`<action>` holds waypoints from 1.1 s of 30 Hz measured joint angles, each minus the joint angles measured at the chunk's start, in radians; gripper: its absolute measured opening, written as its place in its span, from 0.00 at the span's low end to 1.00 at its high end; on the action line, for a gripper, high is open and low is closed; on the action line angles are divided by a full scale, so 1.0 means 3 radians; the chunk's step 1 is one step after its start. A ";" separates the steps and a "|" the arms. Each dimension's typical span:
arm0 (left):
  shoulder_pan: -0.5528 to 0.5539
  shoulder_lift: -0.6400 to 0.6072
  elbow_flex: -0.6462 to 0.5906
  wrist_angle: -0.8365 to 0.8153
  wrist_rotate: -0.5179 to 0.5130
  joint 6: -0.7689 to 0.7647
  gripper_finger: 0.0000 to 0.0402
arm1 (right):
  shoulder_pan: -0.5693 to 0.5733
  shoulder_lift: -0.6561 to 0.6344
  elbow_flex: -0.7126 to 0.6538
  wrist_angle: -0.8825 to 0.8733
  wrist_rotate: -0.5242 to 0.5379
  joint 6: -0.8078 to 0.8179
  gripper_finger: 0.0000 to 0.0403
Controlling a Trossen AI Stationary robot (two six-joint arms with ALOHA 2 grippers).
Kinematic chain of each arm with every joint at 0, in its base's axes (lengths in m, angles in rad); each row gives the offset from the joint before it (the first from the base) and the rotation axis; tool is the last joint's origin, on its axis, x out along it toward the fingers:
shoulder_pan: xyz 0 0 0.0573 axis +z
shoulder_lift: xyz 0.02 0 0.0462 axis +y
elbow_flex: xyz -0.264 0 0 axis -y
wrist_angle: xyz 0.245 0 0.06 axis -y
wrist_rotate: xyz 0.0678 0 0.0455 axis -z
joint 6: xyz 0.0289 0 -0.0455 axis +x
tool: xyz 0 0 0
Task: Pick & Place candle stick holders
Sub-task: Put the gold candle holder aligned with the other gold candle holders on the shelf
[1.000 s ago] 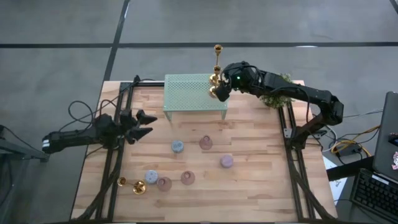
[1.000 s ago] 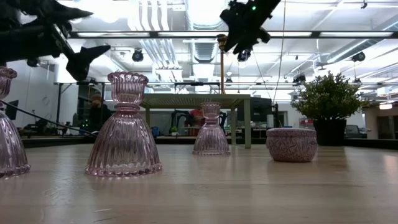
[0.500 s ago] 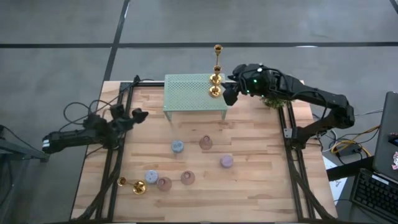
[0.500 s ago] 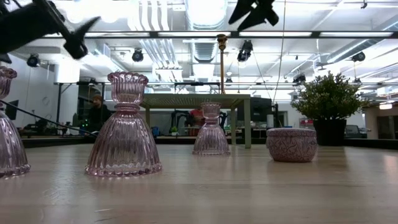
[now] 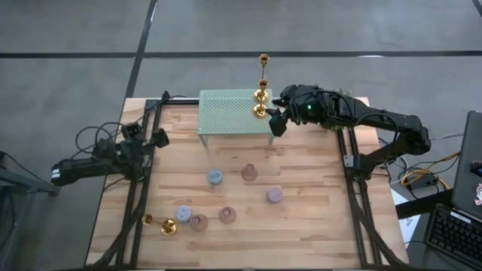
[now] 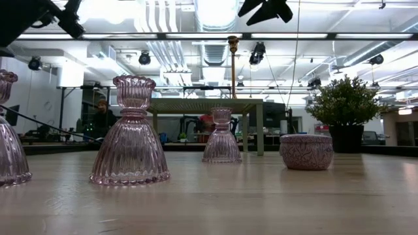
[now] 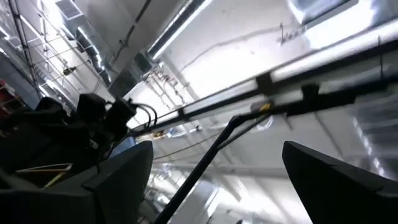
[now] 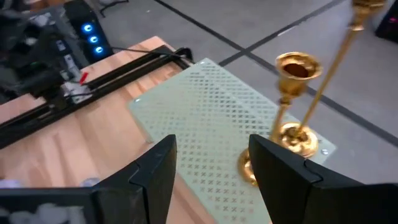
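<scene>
Wooden planks cover the table (image 5: 301,226), and a dark metal frame runs along its left and right sides. At the far edge stands a pale green mesh rack (image 5: 230,113), and two gold candlesticks (image 5: 260,94) stand upright at its right end, one tall and one shorter. The right gripper (image 5: 276,120) hangs just beside the right end of the rack, near the candlesticks but not touching them; its fingers are apart and hold nothing. The left gripper (image 5: 158,138) is at the left edge of the table, pointing up, with its fingers wide apart and empty. On the middle of the table stand small pastel holders (image 5: 215,178) in blue, pink and mauve. Near the front left corner a gold candlestick (image 5: 160,223) stands upright. A bushy potted plant (image 6: 342,104) stands at the far right corner.
</scene>
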 joint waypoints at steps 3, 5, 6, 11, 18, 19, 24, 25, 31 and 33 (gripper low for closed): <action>0.0003 0.0001 0.0013 -0.0020 -0.0067 -0.0136 0.90 | 0.0094 -0.0008 0.0000 -0.0007 -0.0008 -0.0015 0.47; 0.0000 0.0036 0.0046 -0.0049 -0.0028 -0.0144 0.88 | 0.0151 -0.0016 0.0000 -0.0009 -0.0008 -0.0017 0.46; 0.0000 0.0056 0.0075 -0.0095 0.0001 -0.0160 0.86 | 0.0179 -0.0021 0.0000 -0.0012 -0.0008 -0.0018 0.46; -0.0003 0.0161 0.0355 -0.0793 0.0178 -0.0168 0.68 | 0.0366 -0.0079 0.0000 -0.0018 -0.0377 0.0044 0.44; -0.0001 0.0319 0.1004 -0.2002 0.0931 -0.0207 0.32 | 0.0647 -0.0185 0.0000 -0.0006 -0.0585 0.0256 0.41; -0.0001 0.0337 0.1097 -0.2102 0.1058 -0.0197 0.28 | 0.0672 -0.0188 0.0000 0.0003 -0.0558 0.0336 0.40; -0.0003 0.0394 0.1683 -0.3061 0.1680 0.0110 0.23 | 0.0780 -0.0133 0.0000 0.0077 -0.0372 0.0637 0.37; -0.0003 0.0410 0.1821 -0.3377 0.1780 0.0226 0.23 | 0.0800 -0.0102 0.0000 0.0122 -0.0336 0.0687 0.36; -0.0003 0.0582 0.2710 -0.5317 0.2070 0.1281 0.29 | 0.0846 0.0118 0.0000 0.0391 -0.0133 0.1124 0.33; -0.0003 0.0626 0.2946 -0.5703 0.2051 0.1666 0.33 | 0.0857 0.0207 0.0000 0.0544 -0.0132 0.1194 0.32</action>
